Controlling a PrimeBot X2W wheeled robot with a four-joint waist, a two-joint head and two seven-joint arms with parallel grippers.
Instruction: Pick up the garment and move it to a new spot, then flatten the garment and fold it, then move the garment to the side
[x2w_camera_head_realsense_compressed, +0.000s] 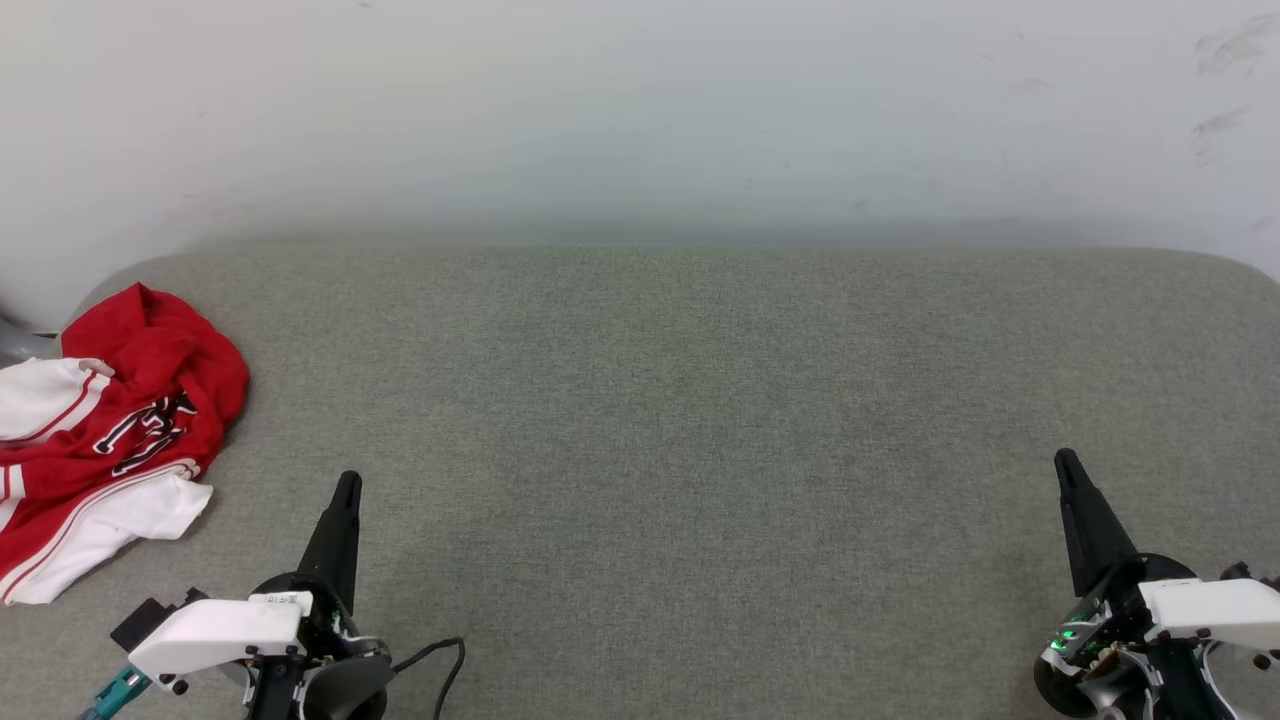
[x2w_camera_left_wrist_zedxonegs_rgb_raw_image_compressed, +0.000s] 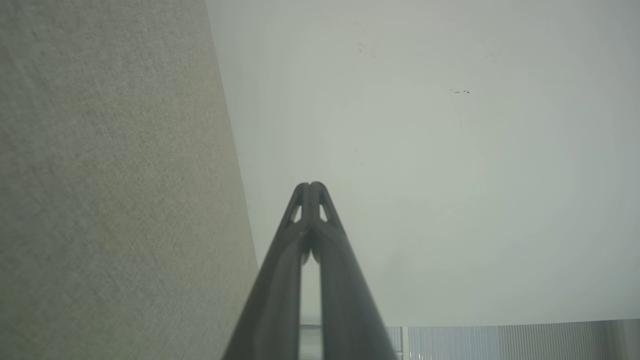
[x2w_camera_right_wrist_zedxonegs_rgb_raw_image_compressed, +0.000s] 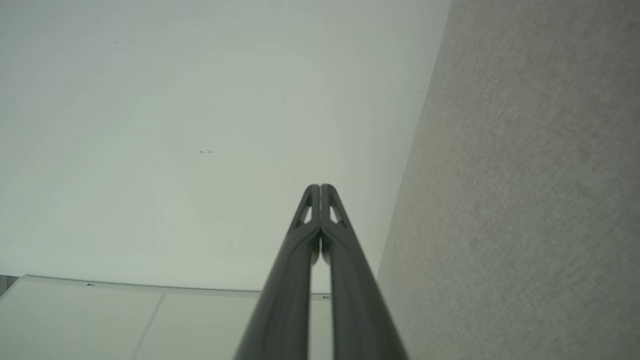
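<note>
The garment (x2w_camera_head_realsense_compressed: 110, 430), a red jersey with white sleeves and black lettering, lies crumpled at the far left edge of the grey fabric surface (x2w_camera_head_realsense_compressed: 660, 400). My left gripper (x2w_camera_head_realsense_compressed: 347, 484) is at the lower left, just right of the garment and apart from it, fingers pressed together and holding nothing. In the left wrist view that left gripper (x2w_camera_left_wrist_zedxonegs_rgb_raw_image_compressed: 310, 186) shows its tips touching. My right gripper (x2w_camera_head_realsense_compressed: 1066, 461) stands at the lower right, far from the garment, shut and empty; the right wrist view shows the right gripper (x2w_camera_right_wrist_zedxonegs_rgb_raw_image_compressed: 320, 187) with tips together.
A pale wall (x2w_camera_head_realsense_compressed: 640, 110) rises behind the padded surface. The surface's rounded back corners sit at far left and far right. A black cable (x2w_camera_head_realsense_compressed: 445, 665) trails by the left wrist.
</note>
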